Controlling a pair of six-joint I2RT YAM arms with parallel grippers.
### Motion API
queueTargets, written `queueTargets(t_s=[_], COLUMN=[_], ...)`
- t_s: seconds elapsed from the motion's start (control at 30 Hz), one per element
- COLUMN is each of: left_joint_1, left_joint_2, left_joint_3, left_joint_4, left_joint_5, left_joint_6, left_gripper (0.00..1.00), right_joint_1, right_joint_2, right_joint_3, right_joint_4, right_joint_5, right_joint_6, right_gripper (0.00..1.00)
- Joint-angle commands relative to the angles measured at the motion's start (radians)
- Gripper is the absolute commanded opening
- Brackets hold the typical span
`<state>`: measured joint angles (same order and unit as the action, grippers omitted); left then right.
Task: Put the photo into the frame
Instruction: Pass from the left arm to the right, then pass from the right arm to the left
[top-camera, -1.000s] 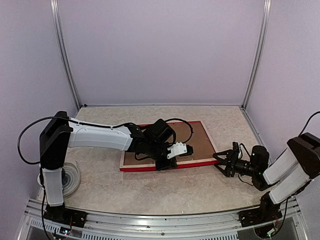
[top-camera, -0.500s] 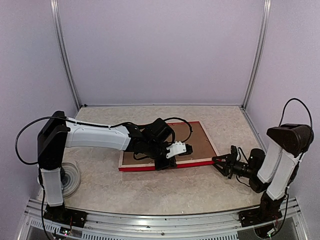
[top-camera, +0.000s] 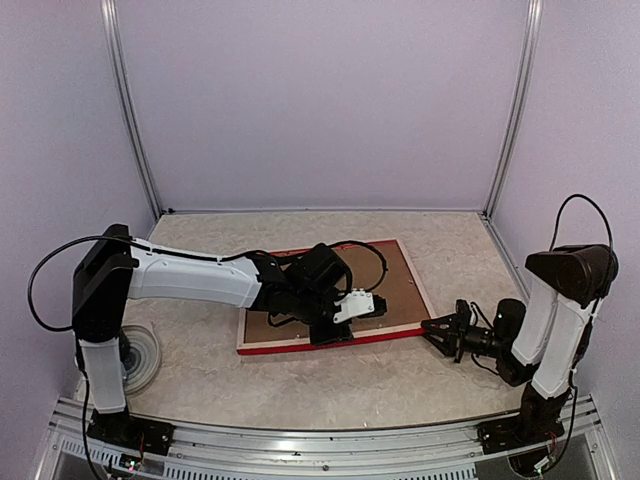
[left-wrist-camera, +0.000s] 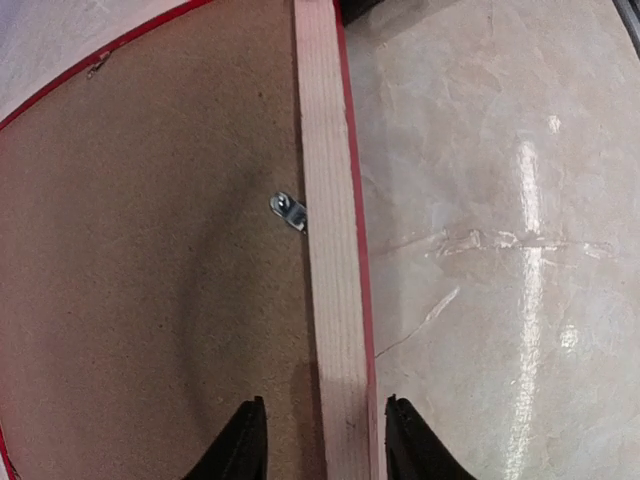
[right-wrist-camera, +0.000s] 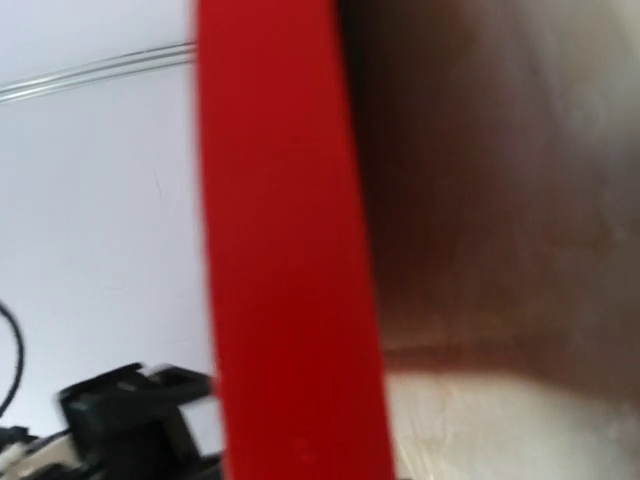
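The frame (top-camera: 300, 346) lies face down on the table, pale wood back up, red showing along its near edge. A brown backing board (top-camera: 400, 285) sits inside it. The photo is out of view. My left gripper (top-camera: 335, 328) is open, its fingers straddling the near wooden rail (left-wrist-camera: 325, 250) without touching it; one fingertip is over the backing board (left-wrist-camera: 150, 280), the other over the table. A small metal clip (left-wrist-camera: 290, 212) sits at the rail's inner edge. My right gripper (top-camera: 432, 328) is at the frame's near right corner. The right wrist view shows the blurred red frame face (right-wrist-camera: 285, 250); its fingers are hidden.
A round white disc (top-camera: 140, 357) lies by the left arm's base. Metal posts and lilac walls close in the table on the back and both sides. A metal rail runs along the near edge.
My right gripper has lowered slightly at the frame's near right corner. The frame has shifted, its near left corner closer to me. My left gripper has barely moved.
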<state>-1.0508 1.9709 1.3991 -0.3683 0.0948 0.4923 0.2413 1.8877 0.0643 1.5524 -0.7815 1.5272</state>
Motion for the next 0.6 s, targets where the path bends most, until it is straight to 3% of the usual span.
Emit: queueTargets(t_s=[0.0,0.1,0.23,0.37,0.57], left_joint_1=[-0.024,-0.041,-0.094,-0.163,-0.239], left_joint_2=[-0.091,-0.098,-0.115,-0.127,-0.114], left_joint_3=[0.001,-0.016,-0.041,-0.101,-0.186], left_joint_4=[0.113,0.124,0.144,0.188,0.253], left_joint_5=[-0.056,-0.09,-0.201,-0.363,-0.593], left_joint_6=[0.012,0.012,0.015,0.031,0.06], left_gripper=[0.52,0.69,0.79,0.84,0.83], right_joint_1=[-0.005,0.0,0.022,0.05,0.087], right_joint_2=[-0.017,-0.045,-0.08,-0.111,-0.198], right_joint_3=[-0.018,-0.021,-0.022,-0.02,0.004], right_joint_4=[0.276,0.257,0.2,0.189,0.092], right_joint_5=[0.041,0.043,0.058,0.074,0.093], right_joint_6=[0.009,0.017,0.018,0.049,0.08], right_gripper=[0.15,0.15,0.15,0.15,0.15])
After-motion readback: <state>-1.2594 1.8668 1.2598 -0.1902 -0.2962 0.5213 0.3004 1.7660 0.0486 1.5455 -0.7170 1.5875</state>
